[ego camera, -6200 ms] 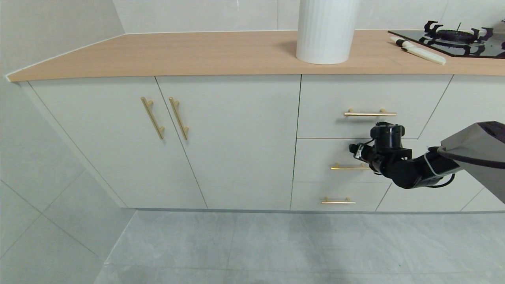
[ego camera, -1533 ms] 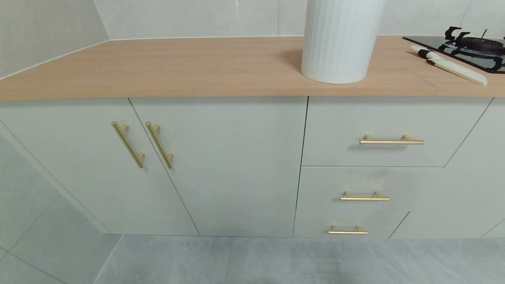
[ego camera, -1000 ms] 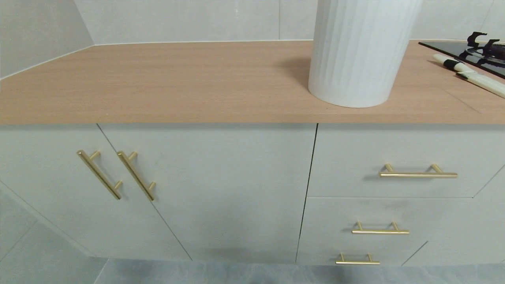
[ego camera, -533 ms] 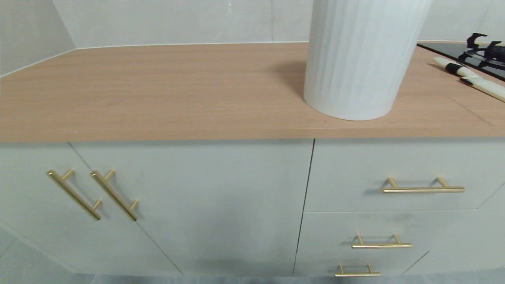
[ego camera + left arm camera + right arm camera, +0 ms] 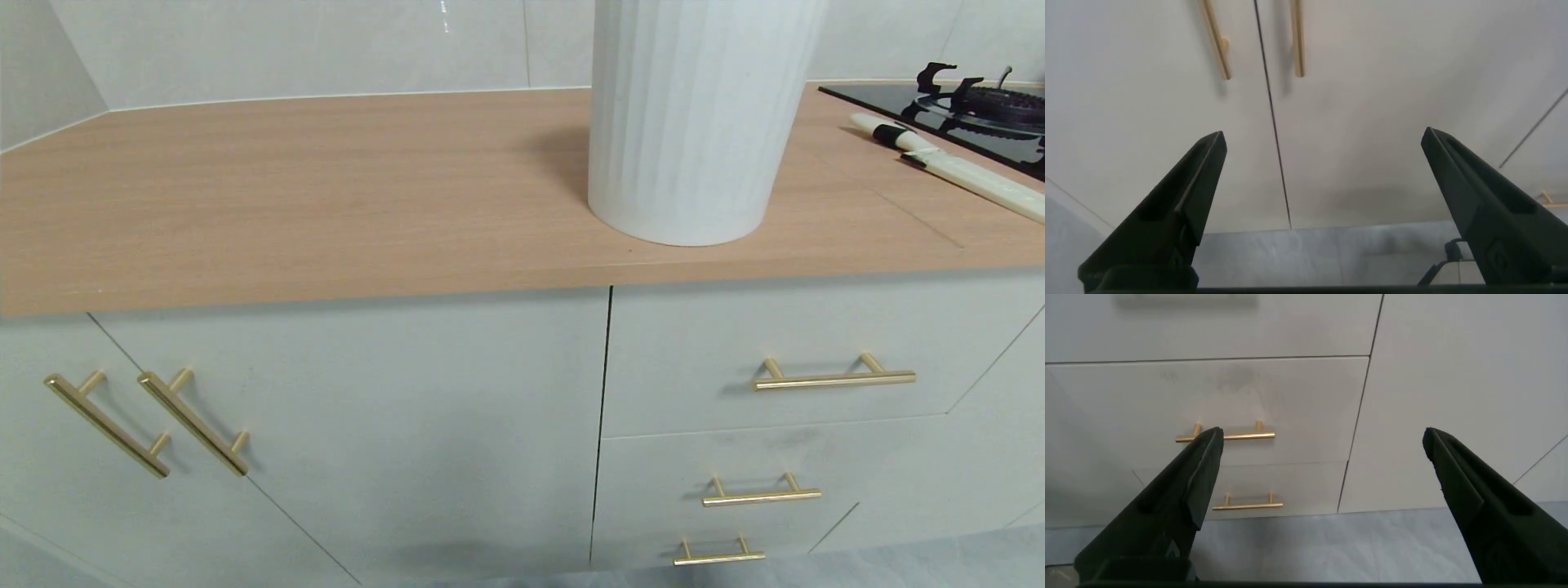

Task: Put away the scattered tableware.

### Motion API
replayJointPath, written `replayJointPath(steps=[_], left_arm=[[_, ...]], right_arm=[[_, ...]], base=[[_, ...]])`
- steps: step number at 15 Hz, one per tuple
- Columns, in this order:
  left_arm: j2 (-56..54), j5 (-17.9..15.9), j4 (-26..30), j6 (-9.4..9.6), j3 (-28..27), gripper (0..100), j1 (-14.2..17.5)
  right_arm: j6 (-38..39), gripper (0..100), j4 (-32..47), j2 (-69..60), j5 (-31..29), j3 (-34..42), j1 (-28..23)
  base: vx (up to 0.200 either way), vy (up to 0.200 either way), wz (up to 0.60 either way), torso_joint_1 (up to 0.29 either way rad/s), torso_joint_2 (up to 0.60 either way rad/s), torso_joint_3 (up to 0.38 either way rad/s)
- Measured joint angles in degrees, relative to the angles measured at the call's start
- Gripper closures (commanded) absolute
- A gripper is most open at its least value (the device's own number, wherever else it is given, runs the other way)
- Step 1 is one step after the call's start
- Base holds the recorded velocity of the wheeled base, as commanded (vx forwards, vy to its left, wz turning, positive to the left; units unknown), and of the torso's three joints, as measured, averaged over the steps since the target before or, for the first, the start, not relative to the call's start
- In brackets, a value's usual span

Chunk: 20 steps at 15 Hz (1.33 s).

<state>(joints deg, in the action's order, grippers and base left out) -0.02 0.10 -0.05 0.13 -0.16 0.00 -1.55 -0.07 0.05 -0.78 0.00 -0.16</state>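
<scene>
Knife: on worktop far right beside hob, axis slanting, handle rearward; left tool and right tool both spread, low before cabinet; right nearer

Straight ahead of the left gripper stood two cabinet doors, side by side. Ahead of the right gripper sat stacked drawers. On the counter over them, a container stood left of a knife.
</scene>
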Motion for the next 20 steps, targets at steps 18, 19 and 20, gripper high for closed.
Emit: replayJointPath(steps=[18, 19, 20], left_arm=[[0.0, 0.0, 0.0, 0.05, 0.0, 0, 0.0], [0.0, 0.0, 0.0, 0.05, 0.0, 0, 0.0], [0.0, 0.0, 0.0, 0.02, 0.0, 0, 0.0]], right_arm=[[0.0, 0, 0.0, 0.0, 0.0, 0.0, 0.0], [0.0, 0, 0.0, 0.0, 0.0, 0.0, 0.0], [0.0, 0, 0.0, 0.0, 0.0, 0.0, 0.0]], base=[[0.0, -0.122, 0.0, 0.003, 0.0, 0.002], [0.0, 0.0, 0.0, 0.0, 0.0, 0.0], [0.0, 0.0, 0.0, 0.0, 0.0, 0.0]])
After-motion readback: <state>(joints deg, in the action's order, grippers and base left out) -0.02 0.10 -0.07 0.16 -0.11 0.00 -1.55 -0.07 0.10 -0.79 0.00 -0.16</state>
